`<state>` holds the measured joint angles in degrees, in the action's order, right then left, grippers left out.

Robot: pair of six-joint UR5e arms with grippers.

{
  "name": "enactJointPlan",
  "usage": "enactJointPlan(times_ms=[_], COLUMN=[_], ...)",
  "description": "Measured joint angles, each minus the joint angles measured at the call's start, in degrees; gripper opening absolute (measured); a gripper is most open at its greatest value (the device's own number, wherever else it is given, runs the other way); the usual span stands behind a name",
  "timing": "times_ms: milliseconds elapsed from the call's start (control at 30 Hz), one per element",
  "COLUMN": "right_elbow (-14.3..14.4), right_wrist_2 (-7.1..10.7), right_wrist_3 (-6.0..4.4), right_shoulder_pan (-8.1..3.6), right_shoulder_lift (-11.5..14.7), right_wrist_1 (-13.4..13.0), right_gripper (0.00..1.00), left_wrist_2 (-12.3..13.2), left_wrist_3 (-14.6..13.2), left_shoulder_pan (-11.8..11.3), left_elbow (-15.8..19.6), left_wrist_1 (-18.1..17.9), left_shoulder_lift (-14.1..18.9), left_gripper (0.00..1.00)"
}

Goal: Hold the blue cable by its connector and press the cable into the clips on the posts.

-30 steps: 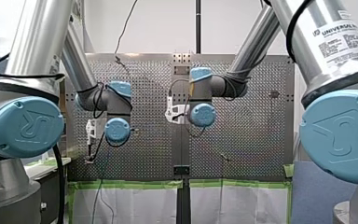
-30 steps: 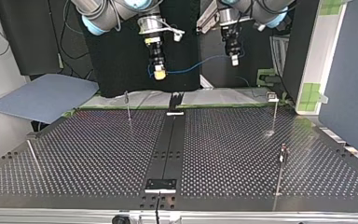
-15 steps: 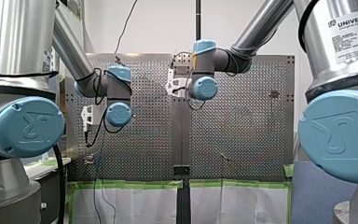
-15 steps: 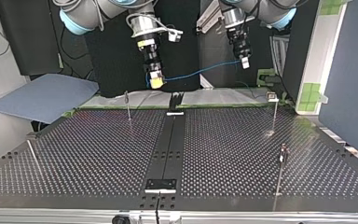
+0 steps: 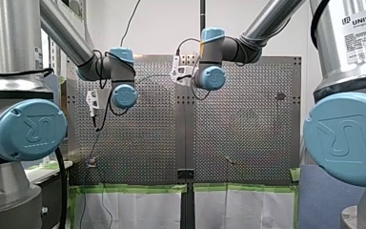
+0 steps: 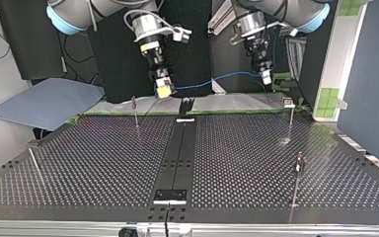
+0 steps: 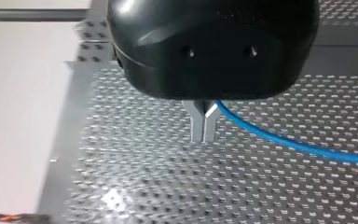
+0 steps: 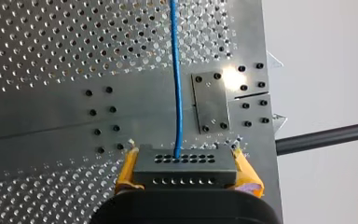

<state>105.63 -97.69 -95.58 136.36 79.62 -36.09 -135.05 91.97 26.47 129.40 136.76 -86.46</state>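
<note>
The blue cable (image 6: 217, 79) hangs in a shallow arc between my two grippers, above the table's far edge in the top view. My right gripper (image 6: 163, 91), with yellow pads (image 8: 127, 169), is shut on the cable's dark grey connector block (image 8: 185, 164); the cable (image 8: 176, 84) runs straight ahead from it. My left gripper (image 6: 265, 78) has metal fingers (image 7: 197, 122) pressed together on the cable (image 7: 284, 141), which leaves sideways from between them. Thin posts (image 6: 135, 111) (image 6: 290, 117) stand on the perforated table (image 6: 103, 163), below and nearer the camera than both grippers.
Two more posts stand nearer the top view's camera, one at its right (image 6: 298, 173) and one leaning at its left (image 6: 34, 165). A black rail (image 6: 177, 148) runs down the table's middle. A blue sheet (image 6: 44, 101) lies beyond the far left corner.
Both arms have carried the cable out towards the table: in the top view both grippers came lower and spread further apart, with the cable drawn longer between them.
</note>
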Motion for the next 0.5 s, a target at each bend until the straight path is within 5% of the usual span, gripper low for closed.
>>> enactJointPlan(times_ms=[200,500], right_elbow=[0.0,-0.5], right_wrist_2=[1.27,2.12], right_wrist_3=[-1.16,-1.29], right_shoulder_pan=[-0.38,-0.52], right_shoulder_lift=[-1.2,-2.1], right_wrist_1=[0.1,0.0], right_gripper=[0.0,0.0], left_wrist_2=[0.1,0.0], left_wrist_3=[0.5,1.2], left_shoulder_pan=[-0.5,-1.6], left_elbow=[-1.5,-4.1], left_wrist_1=[1.5,3.9], left_shoulder_lift=[2.1,2.8], left_gripper=[0.0,0.0])
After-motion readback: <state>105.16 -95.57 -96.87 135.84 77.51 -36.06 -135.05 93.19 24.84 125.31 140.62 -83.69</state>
